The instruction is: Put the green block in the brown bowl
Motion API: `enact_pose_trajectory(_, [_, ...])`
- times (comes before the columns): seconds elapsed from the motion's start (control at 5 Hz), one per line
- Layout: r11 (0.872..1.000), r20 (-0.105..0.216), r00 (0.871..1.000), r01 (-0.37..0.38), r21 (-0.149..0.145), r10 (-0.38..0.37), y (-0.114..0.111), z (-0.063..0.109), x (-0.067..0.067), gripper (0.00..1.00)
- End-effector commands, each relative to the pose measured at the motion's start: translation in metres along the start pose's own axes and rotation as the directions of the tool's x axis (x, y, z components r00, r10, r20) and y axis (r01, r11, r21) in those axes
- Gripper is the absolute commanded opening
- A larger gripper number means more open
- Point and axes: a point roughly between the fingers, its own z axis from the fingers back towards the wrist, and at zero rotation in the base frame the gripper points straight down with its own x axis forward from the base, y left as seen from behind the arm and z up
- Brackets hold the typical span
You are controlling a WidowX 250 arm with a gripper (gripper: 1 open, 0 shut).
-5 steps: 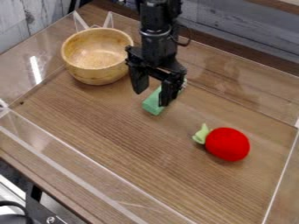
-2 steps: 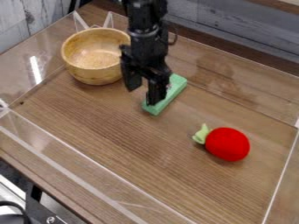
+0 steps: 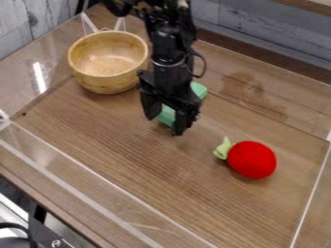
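Green block (image 3: 195, 92), light and matte, lies on the wood-grain table (image 3: 116, 174) roughly mid-surface, a little toward the far edge. Only its upper end and a sliver between the fingers show; the rest is covered by the gripper (image 3: 169, 118). Gripper is black, pointing straight down, jaws spread wide, one finger either side of the block's near end. Fingertips sit low at the surface. Whether they touch the block cannot be told from this view. Block is not lifted.

Brown bowl (image 3: 107, 60): round, light wood, thick wall, smooth pale interior, nothing visible inside. It stands toward the far-left corner of the table, apart from the block and to the left of the arm.

Red round toy (image 3: 251, 159) with a small green leaf on its left side rests near the right edge, well apart from block and bowl.

Table surface: brown wood laminate with lengthwise grain, bordered by clear plastic walls that catch glare along the left and near edges.

No labels or readable writing seen.
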Motion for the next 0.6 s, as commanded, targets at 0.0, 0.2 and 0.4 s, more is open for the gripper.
enact_pose_trajectory(0.0, [1.000,0.074,0.997,-0.011,0.016,0.009,-0.004,0.032,0.015,1.00])
enact_pose_trajectory(0.2, [1.000,0.094,0.995,-0.024,0.018,0.022,-0.001,0.041,0.024,1.00])
enact_pose_trajectory(0.4, [0.999,0.095,0.995,-0.032,0.021,0.030,0.002,0.041,0.032,1.00])
